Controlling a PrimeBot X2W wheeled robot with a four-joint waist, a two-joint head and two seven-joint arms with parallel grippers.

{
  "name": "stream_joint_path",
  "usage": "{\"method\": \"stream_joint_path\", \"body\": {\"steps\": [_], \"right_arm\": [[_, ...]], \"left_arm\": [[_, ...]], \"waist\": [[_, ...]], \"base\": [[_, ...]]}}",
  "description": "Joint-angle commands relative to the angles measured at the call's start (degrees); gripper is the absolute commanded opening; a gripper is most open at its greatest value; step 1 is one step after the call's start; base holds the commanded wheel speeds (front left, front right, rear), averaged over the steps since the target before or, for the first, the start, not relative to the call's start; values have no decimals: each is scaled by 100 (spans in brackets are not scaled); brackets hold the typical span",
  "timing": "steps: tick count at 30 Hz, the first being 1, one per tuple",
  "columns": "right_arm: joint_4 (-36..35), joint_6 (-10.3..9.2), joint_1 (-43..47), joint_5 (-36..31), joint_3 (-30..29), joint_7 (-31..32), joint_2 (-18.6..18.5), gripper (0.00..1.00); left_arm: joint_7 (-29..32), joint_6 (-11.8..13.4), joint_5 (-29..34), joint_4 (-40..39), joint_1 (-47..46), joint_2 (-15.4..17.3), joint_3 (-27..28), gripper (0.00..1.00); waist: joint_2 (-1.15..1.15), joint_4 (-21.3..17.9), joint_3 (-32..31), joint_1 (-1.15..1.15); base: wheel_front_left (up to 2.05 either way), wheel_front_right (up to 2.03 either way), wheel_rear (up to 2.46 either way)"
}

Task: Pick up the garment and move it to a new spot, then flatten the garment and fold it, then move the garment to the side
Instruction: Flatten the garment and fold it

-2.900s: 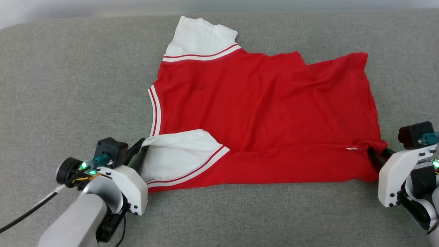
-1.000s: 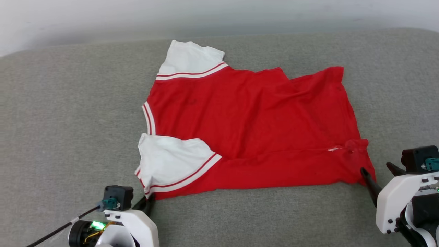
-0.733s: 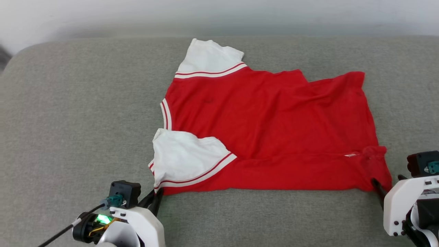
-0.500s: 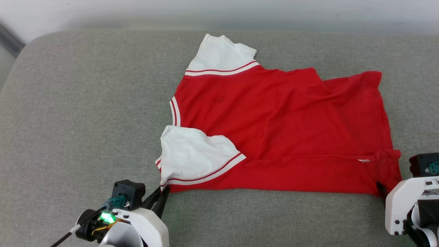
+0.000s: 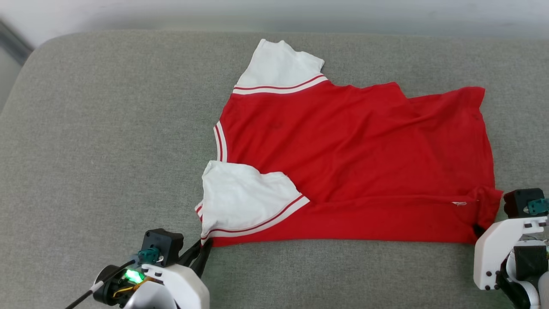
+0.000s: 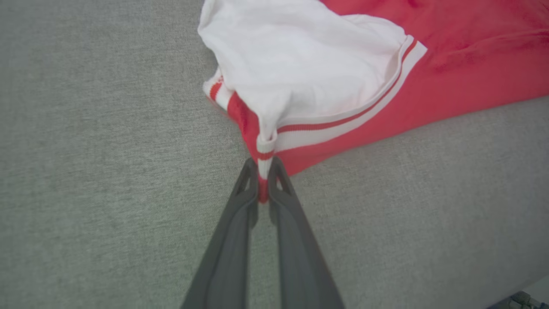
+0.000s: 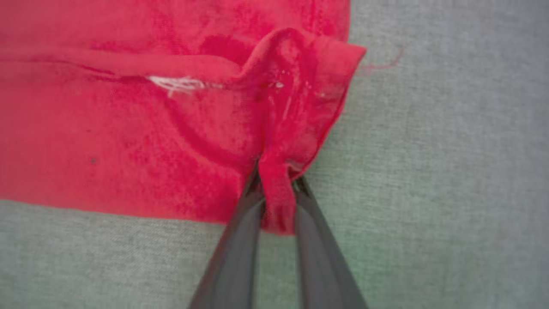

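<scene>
The garment (image 5: 351, 154) lies spread on the grey cushion, a red jersey with white sleeves, collar to the left and hem to the right; no print shows on the upper side. Its near long edge is folded over in a strip. My left gripper (image 5: 205, 245) is shut on the striped trim at the near sleeve corner (image 6: 263, 171). My right gripper (image 5: 477, 230) is shut on the bunched red hem corner (image 7: 276, 193) at the near right.
The grey cushion (image 5: 94, 150) has bare room to the left of the shirt and along the front (image 5: 334, 274). Its rounded back-left corner (image 5: 38, 45) meets a pale wall. A black cable (image 5: 83, 294) trails from my left wrist.
Both grippers were partly open at the shirt's near edge a second ago; they have since closed in and shut on the near sleeve corner and hem corner. The head camera has shifted.
</scene>
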Motion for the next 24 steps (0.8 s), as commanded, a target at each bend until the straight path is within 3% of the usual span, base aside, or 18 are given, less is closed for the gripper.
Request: {"method": "stream_joint_path", "body": {"steps": [1, 13, 24], "right_arm": [[266, -10, 175, 5, 6, 79, 17, 0], [-540, -10, 620, 154, -187, 98, -84, 0], [-1380, -10, 1682, 212, -541, 705, 166, 0]], "left_arm": [[25, 1, -5, 55, 90, 103, 22, 0], [175, 218, -100, -276, 798, 592, -41, 0], [132, 238, -272, -303, 1402, 625, -231, 0]], "waist": [[0, -47, -95, 0], [0, -321, -786, 0], [0, -483, -926, 0]], "base": [[0, 0, 0], [0, 0, 0], [0, 0, 0]]}}
